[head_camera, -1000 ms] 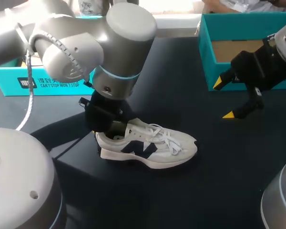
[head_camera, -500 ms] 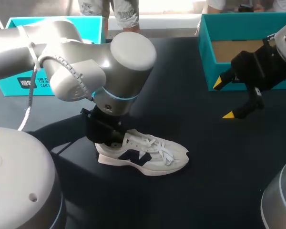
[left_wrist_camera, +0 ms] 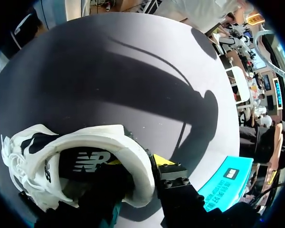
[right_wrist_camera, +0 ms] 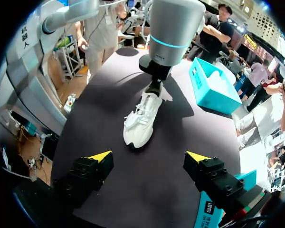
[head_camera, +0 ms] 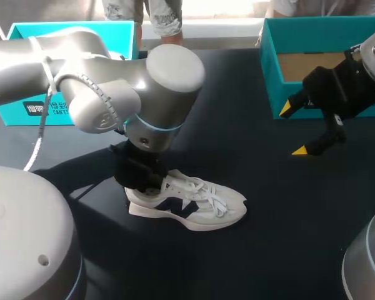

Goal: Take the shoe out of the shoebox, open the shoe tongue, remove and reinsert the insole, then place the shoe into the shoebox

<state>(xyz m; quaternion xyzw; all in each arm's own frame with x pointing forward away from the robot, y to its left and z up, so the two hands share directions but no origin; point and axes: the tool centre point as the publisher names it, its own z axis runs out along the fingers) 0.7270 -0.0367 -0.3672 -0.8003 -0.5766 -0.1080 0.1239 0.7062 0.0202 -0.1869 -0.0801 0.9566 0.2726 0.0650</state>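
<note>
Opening left gripper [left_wrist_camera: 137,164] at heel collar of white lace-up sneaker [head_camera: 194,203], sitting 8 o'clock of teal cardboard shoebox [head_camera: 272,69]. Holding right gripper [head_camera: 294,129] wide, empty, beside box. Seemingly letting go of sneaker; next calling for left gripper to lift clear.

The white low-top sneaker [head_camera: 187,203] at the left gripper [left_wrist_camera: 135,164] has a soft, matt cloth upper, woven cloth laces and a smooth, rubbery-looking sole. The dark table top [head_camera: 237,125] under it is matt and smooth. Beside the right gripper [head_camera: 294,128], whose fingers look like matt black plastic, the teal cardboard shoebox [head_camera: 272,62] shows raw brown board inside.
</note>
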